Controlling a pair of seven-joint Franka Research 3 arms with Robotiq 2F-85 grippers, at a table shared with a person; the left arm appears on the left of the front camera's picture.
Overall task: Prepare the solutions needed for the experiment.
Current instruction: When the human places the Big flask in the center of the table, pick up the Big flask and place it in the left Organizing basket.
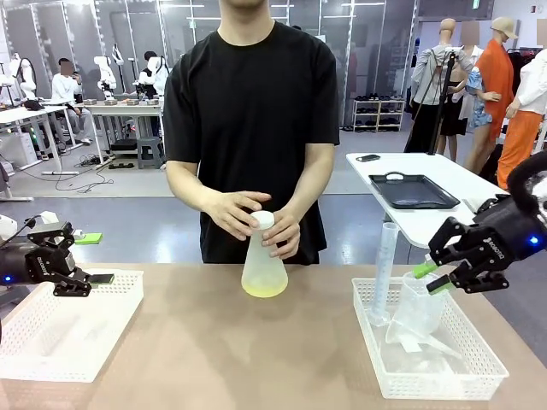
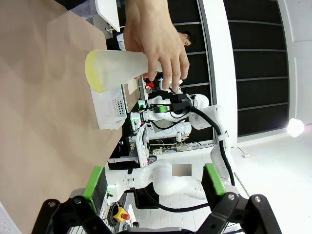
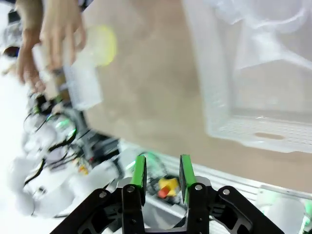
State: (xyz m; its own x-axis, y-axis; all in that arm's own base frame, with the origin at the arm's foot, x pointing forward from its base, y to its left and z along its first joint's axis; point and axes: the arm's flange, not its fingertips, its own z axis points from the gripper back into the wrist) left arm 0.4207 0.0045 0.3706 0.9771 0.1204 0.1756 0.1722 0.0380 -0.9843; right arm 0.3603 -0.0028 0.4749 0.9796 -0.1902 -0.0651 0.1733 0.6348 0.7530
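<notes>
Tan worktop (image 1: 214, 359) spreads across the foreground of the front view, and at its far edge stands a person (image 1: 252, 111) in a black T-shirt, facing the robot. Two white mesh baskets sit on it, well apart: the left basket (image 1: 60, 329) near the left corner and the right basket (image 1: 436, 384) near the right corner, the latter holding clear plastic labware (image 1: 419, 320) and a tall graduated cylinder (image 1: 385, 265) that leans against its rear left corner. Between the baskets, near the far edge, a frosted conical flask (image 1: 264, 265) stands upright on the worktop, and both of the person's hands (image 1: 231, 212) are wrapped around its neck. The left end effector (image 1: 96, 258) hangs over the rear edge of the left basket with its fingers spread wide and nothing between them (the left wrist view shows the two green pads far apart). The right end effector (image 1: 432, 278) hovers just above the rear of the right basket, its fingers drawn near each other with a narrow gap that holds nothing. The solutions (image 1: 264, 289) lie as a shallow pale yellow layer at the bottom of the flask. A white cap (image 1: 263, 220) tops the flask's neck, partly covered by the person's fingers.
</notes>
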